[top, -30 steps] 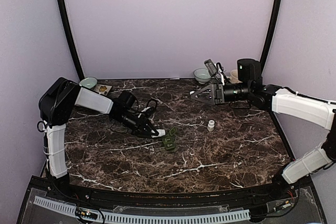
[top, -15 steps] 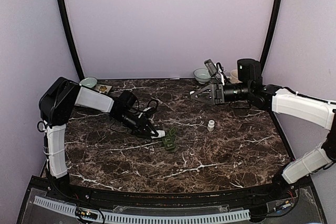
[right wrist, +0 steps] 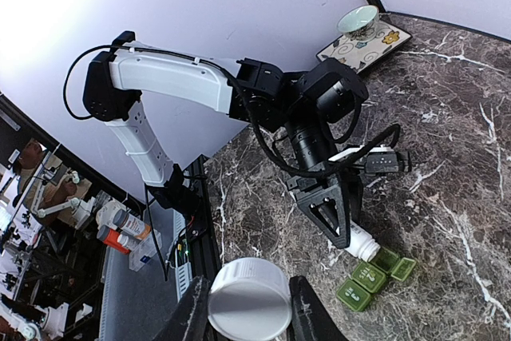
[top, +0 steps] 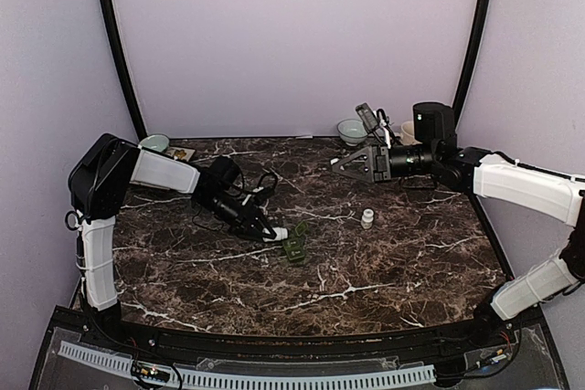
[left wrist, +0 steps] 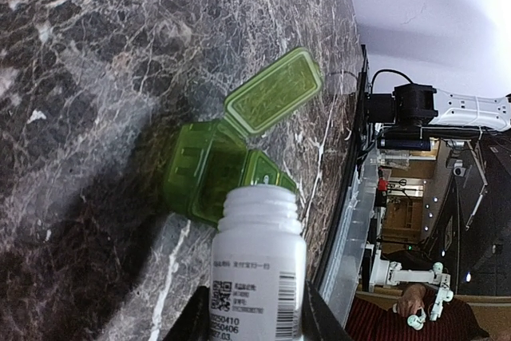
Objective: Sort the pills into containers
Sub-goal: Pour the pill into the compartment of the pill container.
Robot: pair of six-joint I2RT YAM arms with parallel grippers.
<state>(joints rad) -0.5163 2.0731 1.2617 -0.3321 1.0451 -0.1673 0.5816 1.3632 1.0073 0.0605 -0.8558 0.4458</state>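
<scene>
Left claw [top: 274, 231] clamps a white plastic pill bottle [left wrist: 257, 269], mouth over the near edge of a green plastic compartment box [left wrist: 209, 167]. Right claw [top: 335, 164] grips a round white cap [right wrist: 249, 306] above open dark marble counter [top: 393, 267].

We see a dark marble table [top: 384, 271], veined white, carrying the containers [top: 294, 247], a green box with a lid raised, near its middle. Right of the box and farther back stands a small white bottle [top: 366, 218]. Far behind the box sit a pale bowl [top: 154, 143] and patterned tile [top: 180, 154] leftward, another bowl [top: 350, 131] rightward.
</scene>
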